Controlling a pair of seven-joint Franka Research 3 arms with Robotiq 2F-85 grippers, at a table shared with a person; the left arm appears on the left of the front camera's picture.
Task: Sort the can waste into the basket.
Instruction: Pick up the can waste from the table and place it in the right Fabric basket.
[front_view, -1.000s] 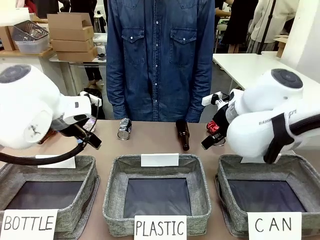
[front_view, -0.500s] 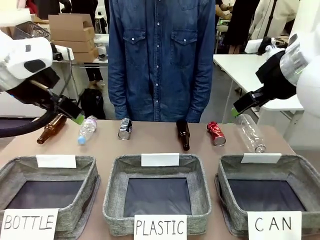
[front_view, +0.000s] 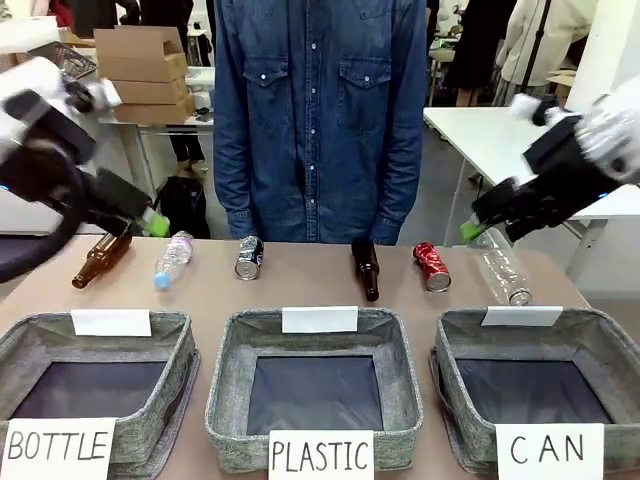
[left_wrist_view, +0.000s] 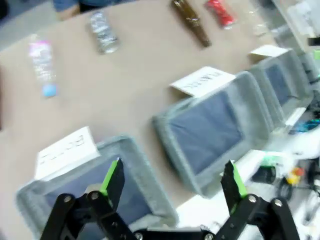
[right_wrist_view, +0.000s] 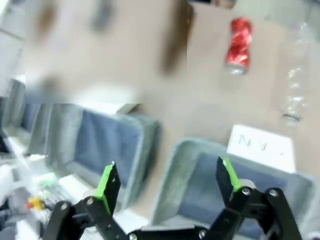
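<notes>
The left gripper (left_wrist_view: 172, 167) and right gripper (right_wrist_view: 166, 165) hover spread, empty. The 2 cans, a dented red metal can (front_view: 432, 267) and a dark printed metal can (front_view: 248, 257), lie far; the square grey woven CAN basket (front_view: 600, 323) sits near right.

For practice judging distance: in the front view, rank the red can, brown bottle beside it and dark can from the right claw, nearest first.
1. Red can, just left of the right claw.
2. Brown bottle, centre.
3. Dark can, left of centre.
</notes>
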